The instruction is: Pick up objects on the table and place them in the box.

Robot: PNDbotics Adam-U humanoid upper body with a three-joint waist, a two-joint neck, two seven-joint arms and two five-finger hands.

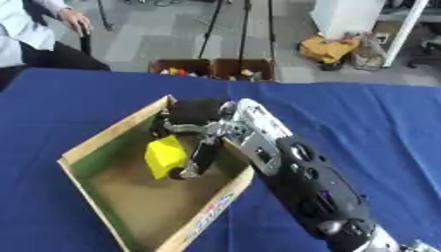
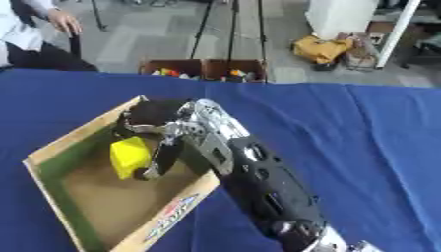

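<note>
Left eye view: one right hand (image 1: 194, 130) reaches into one cardboard box (image 1: 110, 133) on blue cloth (image 1: 362, 118) — fingers curled round one yellow block (image 1: 165, 156), boxy and smooth, inside the box.

A blue tablecloth (image 1: 370, 113), floor crates (image 1: 213, 68) and a yellow bag (image 1: 327, 48).

box (image 1: 211, 216) | front wall label: red-blue print | unreadable
</note>
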